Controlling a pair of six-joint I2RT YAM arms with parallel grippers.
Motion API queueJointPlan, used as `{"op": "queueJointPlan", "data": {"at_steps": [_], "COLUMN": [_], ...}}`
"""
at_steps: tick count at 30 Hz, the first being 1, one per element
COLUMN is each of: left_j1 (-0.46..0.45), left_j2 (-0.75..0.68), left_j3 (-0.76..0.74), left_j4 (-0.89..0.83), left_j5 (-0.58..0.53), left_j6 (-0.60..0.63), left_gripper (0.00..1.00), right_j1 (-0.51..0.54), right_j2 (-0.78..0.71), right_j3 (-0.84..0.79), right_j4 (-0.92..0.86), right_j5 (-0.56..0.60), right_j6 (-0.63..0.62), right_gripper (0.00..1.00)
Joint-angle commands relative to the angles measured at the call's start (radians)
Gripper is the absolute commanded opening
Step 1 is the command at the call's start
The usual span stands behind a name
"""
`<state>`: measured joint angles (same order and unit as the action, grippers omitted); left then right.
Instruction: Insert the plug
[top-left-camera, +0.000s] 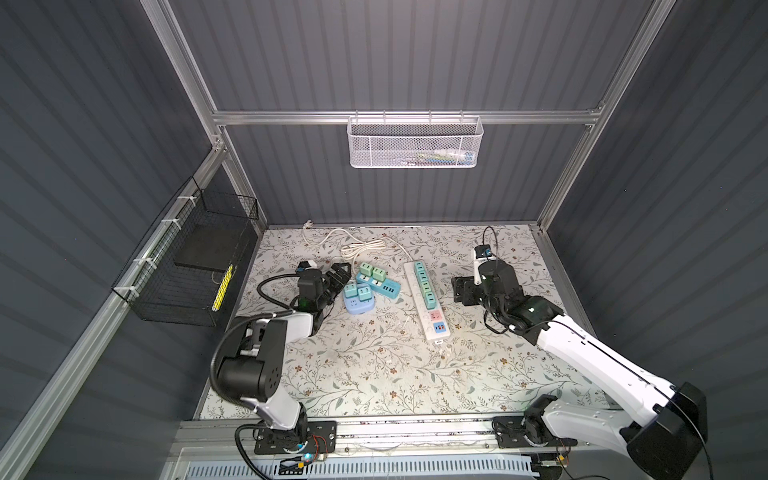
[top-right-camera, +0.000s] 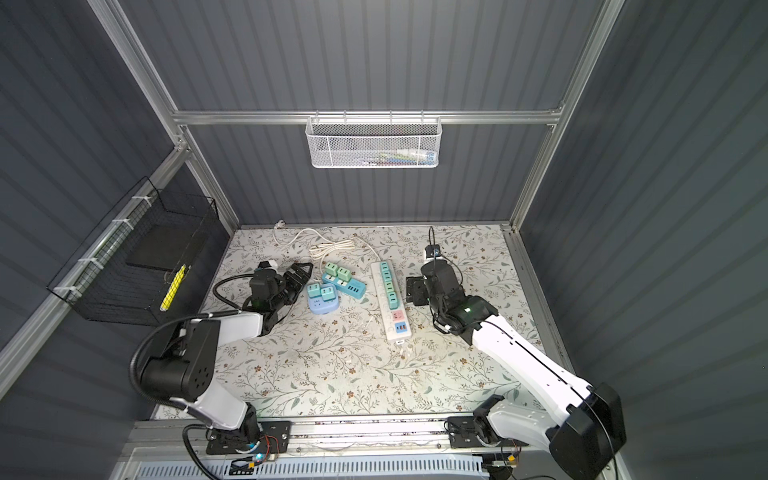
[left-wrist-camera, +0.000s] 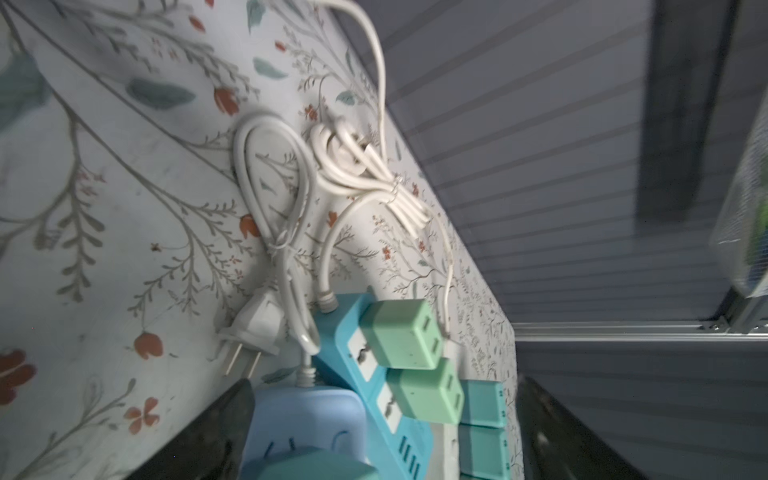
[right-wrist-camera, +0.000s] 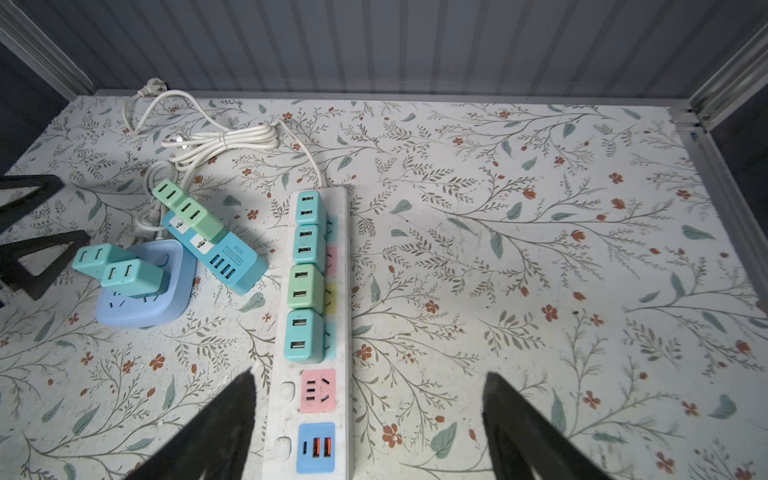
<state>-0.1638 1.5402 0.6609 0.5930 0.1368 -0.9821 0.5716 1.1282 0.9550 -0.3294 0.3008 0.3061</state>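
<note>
**Item 1: left gripper (top-left-camera: 340, 275).** We record its jaws spread wide, gripping nothing; its fingers (left-wrist-camera: 220, 424) frame the goods without closing on them.
- Just ahead of the fingertips we find the rounded blue socket (right-wrist-camera: 137, 318), flat on the table (right-wrist-camera: 540, 249); a pair of teal plugs (right-wrist-camera: 124, 276) sits seated in its top; whether a finger touches the socket we cannot tell.
- A little farther from the fingertips, close against that socket, lies the blue strip (right-wrist-camera: 239, 266); it carries two green plugs (right-wrist-camera: 193, 216) side by side.
- Past these we list a loose two-pin plug (left-wrist-camera: 249, 332) lying on the table; beyond it, the tied cord bundle (left-wrist-camera: 374, 183).

**Item 2: right gripper (right-wrist-camera: 370, 376).** Its jaws likewise stand wide apart, with nothing between them.
- In its wrist view the white strip (right-wrist-camera: 286, 415) shows its near end between the fingers, closer to one of them; in both top views the gripper stands beside that strip, apart from it.
- Nearest the fingertips we note a blue USB panel (right-wrist-camera: 316, 446), then a pink outlet (right-wrist-camera: 318, 390), both bare.
- Farther out, a row of four plugs (right-wrist-camera: 305, 291) is seated along the strip: three teal, one green.
</note>
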Motion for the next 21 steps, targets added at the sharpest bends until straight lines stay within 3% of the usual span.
{"op": "queueJointPlan", "data": {"at_steps": [1, 4, 9, 13, 17, 19, 21], "left_j1": [0.003, 0.006, 0.006, 0.007, 0.006, 0.006, 0.006], "left_j2": [-0.159, -0.255, -0.273, -0.259, -0.334, -0.363, -0.377], "left_j3": [0.065, 0.155, 0.378, 0.486, 0.374, 0.271, 0.193], "left_j4": [-0.308, -0.53, -0.81, -0.982, -0.836, -0.701, -0.63], "left_j5": [-0.079, -0.088, -0.024, -0.156, -0.166, -0.167, -0.25], "left_j6": [0.196, 0.333, 0.543, 0.623, 0.651, 0.656, 0.597], "left_gripper": [1.0, 1.0, 1.0, 1.0, 1.0, 1.0, 1.0], "right_j1": [-0.03, -0.047, -0.05, -0.05, -0.121, -0.18, -0.247], "right_j2": [-0.074, -0.129, -0.152, -0.146, -0.101, -0.102, -0.105], "right_j3": [0.002, 0.014, 0.024, -0.094, -0.222, -0.231, -0.251], "right_j4": [-0.026, -0.022, 0.029, 0.259, 0.432, 0.404, 0.411], "right_j5": [0.026, 0.042, 0.156, 0.249, 0.229, 0.15, 0.019], "right_j6": [-0.021, -0.058, -0.121, -0.241, -0.358, -0.296, -0.261], "right_gripper": [0.91, 0.99, 0.99, 0.99, 0.99, 0.99, 0.99]}}
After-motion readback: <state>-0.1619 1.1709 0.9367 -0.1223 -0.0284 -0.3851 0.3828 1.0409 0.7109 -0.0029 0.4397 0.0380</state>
